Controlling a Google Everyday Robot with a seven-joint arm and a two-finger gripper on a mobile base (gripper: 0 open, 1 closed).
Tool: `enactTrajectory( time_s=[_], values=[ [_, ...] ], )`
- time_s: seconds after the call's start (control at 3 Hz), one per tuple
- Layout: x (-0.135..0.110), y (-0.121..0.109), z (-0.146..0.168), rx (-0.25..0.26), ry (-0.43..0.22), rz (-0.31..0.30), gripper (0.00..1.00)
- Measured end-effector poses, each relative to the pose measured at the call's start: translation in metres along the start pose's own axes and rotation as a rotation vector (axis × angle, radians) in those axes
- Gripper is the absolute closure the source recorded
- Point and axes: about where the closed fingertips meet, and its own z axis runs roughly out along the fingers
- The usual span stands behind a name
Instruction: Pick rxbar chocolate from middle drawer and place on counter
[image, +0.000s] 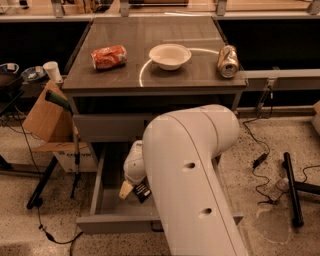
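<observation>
Chocolate bar: dark, tilted, in open middle drawer, just beside hand. Hand down inside drawer beneath bent white arm; grip cannot be told.

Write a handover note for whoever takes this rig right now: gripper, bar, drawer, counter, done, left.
Gripper: down inside the open drawer, right at the bar; whether it is open or grasping it cannot be told.
Bar: in the drawer, not on the counter.
Counter holds an orange can, a bowl, a second can.
Done: drawer open, gripper at bar.
Left: make sure bar is secured, lift out, set on counter.
</observation>
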Motion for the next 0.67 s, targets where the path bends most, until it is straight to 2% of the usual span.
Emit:
enactTrajectory(
  time_s=[0.33,0.67],
  values=[
    [0.0085,-0.002,0.014,-0.024,0.019,0.031,0.07],
    [0.0156,-0.0047,0.0209,-0.038,0.033,0.055,0.23]
  ],
)
